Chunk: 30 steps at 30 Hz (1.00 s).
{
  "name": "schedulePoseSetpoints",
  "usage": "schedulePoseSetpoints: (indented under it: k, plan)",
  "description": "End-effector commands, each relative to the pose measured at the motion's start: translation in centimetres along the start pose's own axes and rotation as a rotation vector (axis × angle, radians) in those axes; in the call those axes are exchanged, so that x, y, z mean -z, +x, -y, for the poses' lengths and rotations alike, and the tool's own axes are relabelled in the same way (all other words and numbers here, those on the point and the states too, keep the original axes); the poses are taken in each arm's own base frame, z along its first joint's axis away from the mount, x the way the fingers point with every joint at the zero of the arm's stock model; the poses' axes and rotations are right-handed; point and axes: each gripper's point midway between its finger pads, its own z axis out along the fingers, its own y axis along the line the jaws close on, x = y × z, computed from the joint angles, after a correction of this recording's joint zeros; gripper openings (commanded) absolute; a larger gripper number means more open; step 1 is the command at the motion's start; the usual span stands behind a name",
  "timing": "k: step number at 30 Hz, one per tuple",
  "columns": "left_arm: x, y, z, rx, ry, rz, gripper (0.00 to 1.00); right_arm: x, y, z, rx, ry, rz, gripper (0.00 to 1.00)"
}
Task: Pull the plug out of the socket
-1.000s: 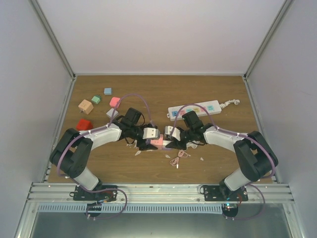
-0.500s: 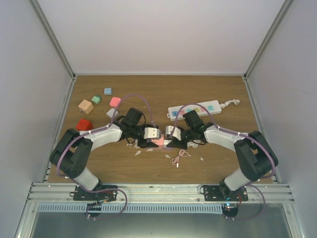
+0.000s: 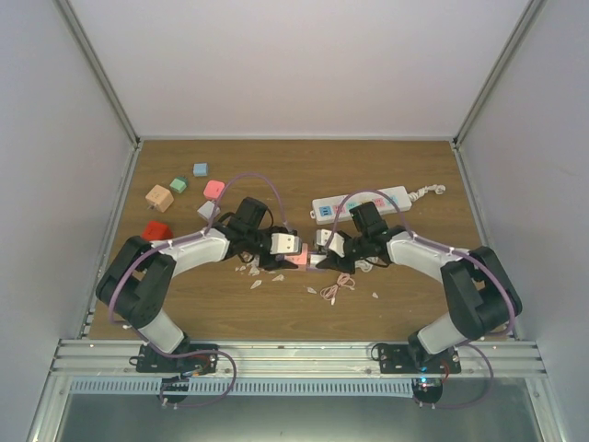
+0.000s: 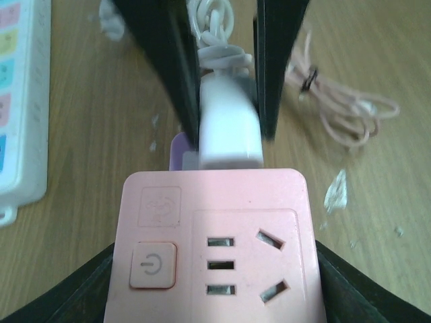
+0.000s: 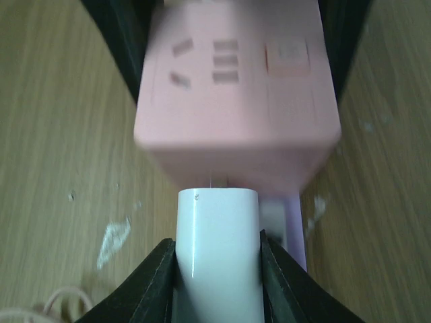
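Observation:
The pink cube socket (image 4: 215, 235) sits between the jaws of my left gripper (image 4: 217, 272), which is shut on its sides. In the top view the socket (image 3: 299, 261) is at the table's middle, between the left gripper (image 3: 291, 255) and the right gripper (image 3: 318, 251). A white plug (image 5: 217, 262) is clamped in my right gripper (image 5: 217, 259). Its front end stands a thin gap off the socket (image 5: 236, 94), with a metal prong showing in the gap. From the left wrist, the plug (image 4: 229, 131) sits at the socket's far face.
A white power strip (image 3: 361, 204) lies behind the right arm. Coloured blocks (image 3: 158, 197) and a red block (image 3: 155, 230) sit at the back left. A coiled pink cable (image 3: 336, 287) and white scraps (image 3: 256, 283) lie on the wood near the grippers.
Both grippers have closed in, the left on the socket and the right on the plug. The right gripper has shifted slightly right and back, and the cable moved with it.

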Motion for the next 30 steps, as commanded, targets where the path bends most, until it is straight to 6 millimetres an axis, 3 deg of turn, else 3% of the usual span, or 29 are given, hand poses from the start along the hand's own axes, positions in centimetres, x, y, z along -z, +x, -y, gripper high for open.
schedulePoseSetpoints:
  k: [1,8,10,11,15,21,30]
  plan:
    - [0.3,5.0,0.5,0.083,0.004,-0.183,0.26,1.7,3.2,0.2,-0.074,0.044,-0.091,0.15]
    - [0.2,5.0,0.1,0.089,0.012,-0.194,0.27,1.7,4.5,-0.2,-0.068,0.046,-0.146,0.14]
    - [0.2,4.8,0.1,0.087,0.016,-0.191,0.31,2.0,4.3,-0.2,-0.072,0.049,-0.138,0.14]
    - [0.3,4.7,0.1,0.084,0.014,-0.189,0.38,2.2,4.0,-0.1,-0.077,0.051,-0.128,0.14]
    - [0.8,3.6,-0.5,0.085,0.0,-0.165,0.65,3.9,1.5,1.1,-0.109,0.07,-0.042,0.14]
    - [2.7,-0.2,-2.4,0.044,-0.069,-0.091,0.98,6.7,-3.6,2.4,-0.143,0.051,0.11,0.15]
    - [7.3,-6.0,-4.8,-0.156,-0.225,-0.011,0.99,8.7,-9.0,2.7,-0.196,-0.063,0.274,0.15]
